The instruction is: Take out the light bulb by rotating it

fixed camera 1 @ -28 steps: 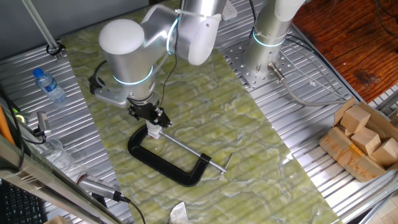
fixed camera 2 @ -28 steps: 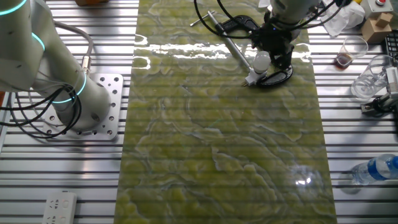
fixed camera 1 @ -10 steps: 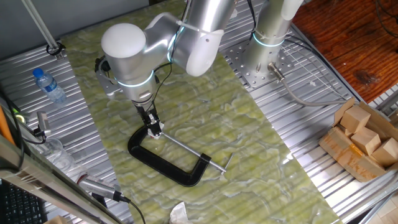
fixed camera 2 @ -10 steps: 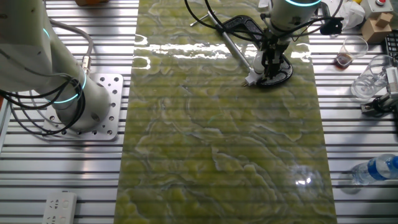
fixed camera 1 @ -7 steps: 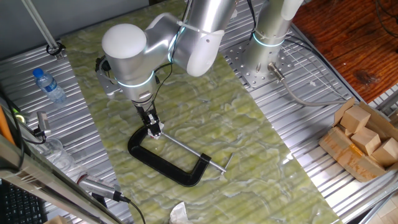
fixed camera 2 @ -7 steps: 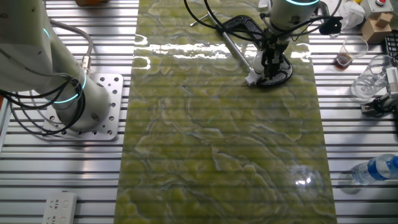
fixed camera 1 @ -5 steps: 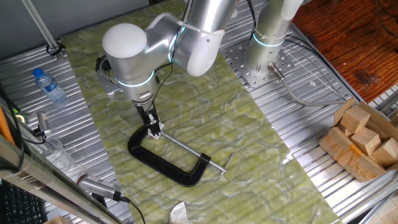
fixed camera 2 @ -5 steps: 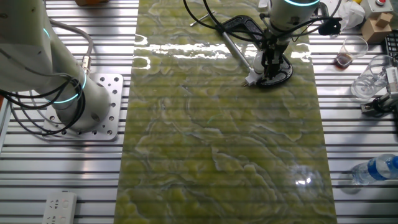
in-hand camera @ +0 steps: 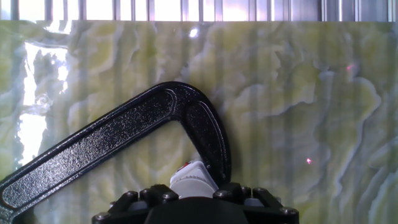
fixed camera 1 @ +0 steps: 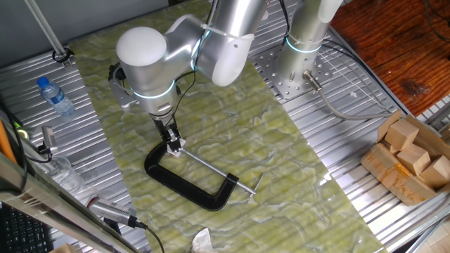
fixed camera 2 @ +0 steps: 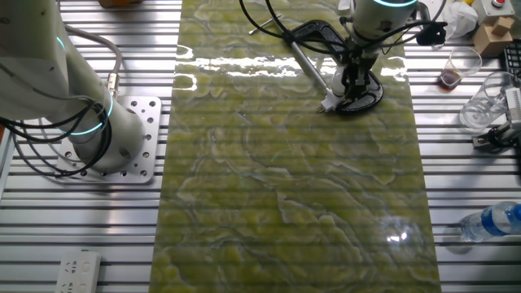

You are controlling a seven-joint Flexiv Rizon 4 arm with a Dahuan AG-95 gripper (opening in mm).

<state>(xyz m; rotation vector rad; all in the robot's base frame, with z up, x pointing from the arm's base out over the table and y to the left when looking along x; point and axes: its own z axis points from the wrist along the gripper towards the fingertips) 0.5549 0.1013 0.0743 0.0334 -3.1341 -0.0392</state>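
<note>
Light bulb [fixed camera 2: 339, 80] upright between closed fingers [fixed camera 2: 352, 84], neck downward.

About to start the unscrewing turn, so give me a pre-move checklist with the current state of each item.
1. Gripper is down at the light bulb, not hovering above it: ok.
2. Fingers closed on the bulb: cannot tell; the hand view shows only a white part between the black finger mounts.
3. C-clamp lies flat on the green mat, holding the fitting: ok.
4. Clamp screw rod runs away from the gripper, clear of it: ok.
5. Room for the wrist to rotate; the water bottle stands well off to the side: ok.
6. Bulb loosened yet: cannot tell.
</note>
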